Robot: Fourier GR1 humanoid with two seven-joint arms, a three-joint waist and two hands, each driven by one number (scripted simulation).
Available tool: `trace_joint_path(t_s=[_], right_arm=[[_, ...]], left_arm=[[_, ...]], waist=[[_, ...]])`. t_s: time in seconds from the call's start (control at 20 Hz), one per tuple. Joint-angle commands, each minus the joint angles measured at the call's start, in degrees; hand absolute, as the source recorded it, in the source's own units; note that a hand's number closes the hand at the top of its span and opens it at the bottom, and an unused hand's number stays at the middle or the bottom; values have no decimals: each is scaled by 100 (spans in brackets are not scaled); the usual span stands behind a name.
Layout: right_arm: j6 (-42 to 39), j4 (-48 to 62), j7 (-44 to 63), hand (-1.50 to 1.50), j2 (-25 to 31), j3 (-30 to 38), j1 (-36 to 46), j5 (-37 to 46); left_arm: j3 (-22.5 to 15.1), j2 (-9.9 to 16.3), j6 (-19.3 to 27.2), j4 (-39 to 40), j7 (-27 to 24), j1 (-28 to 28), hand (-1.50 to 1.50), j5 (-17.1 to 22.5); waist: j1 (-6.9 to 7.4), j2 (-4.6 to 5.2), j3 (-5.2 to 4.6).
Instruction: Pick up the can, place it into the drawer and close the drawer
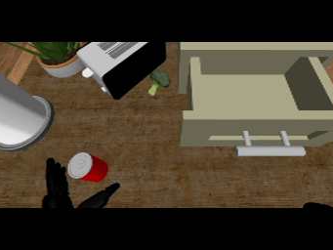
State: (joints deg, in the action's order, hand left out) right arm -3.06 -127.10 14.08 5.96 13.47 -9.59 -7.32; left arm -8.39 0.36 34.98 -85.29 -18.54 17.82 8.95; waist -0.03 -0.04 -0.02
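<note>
Red can [89, 167] stands on your wooden counter [169, 166], just beside your left hand [59, 190], whose fingers are spread open, holding nothing. Your drawer [259, 97] sits pulled out; your right hand [319, 205] barely shows, its state unreadable.

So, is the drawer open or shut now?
Open: the drawer is pulled out, its bare inside shows, and the handle faces the robot.
</note>
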Motion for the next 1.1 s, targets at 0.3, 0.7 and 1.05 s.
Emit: trace_joint_path(t_s=[0.3,0.7,1.05], right_arm=[[-328,-56,-383,-150,-174,113,-417,31],[-403,5,4,-150,18,417,17,-190],[-381,-293,434,-150,91,489,143,-218]], left_arm=[[824,130,-748,1358,-885,-358,-150,711],[1263,-2,-949,2780,-1509,-1410,-150,855],[1278,160,-1444,3437,-1753,-1768,-150,870]], waist=[[-12,-1,2],[-14,3,2],[-17,3,1]])
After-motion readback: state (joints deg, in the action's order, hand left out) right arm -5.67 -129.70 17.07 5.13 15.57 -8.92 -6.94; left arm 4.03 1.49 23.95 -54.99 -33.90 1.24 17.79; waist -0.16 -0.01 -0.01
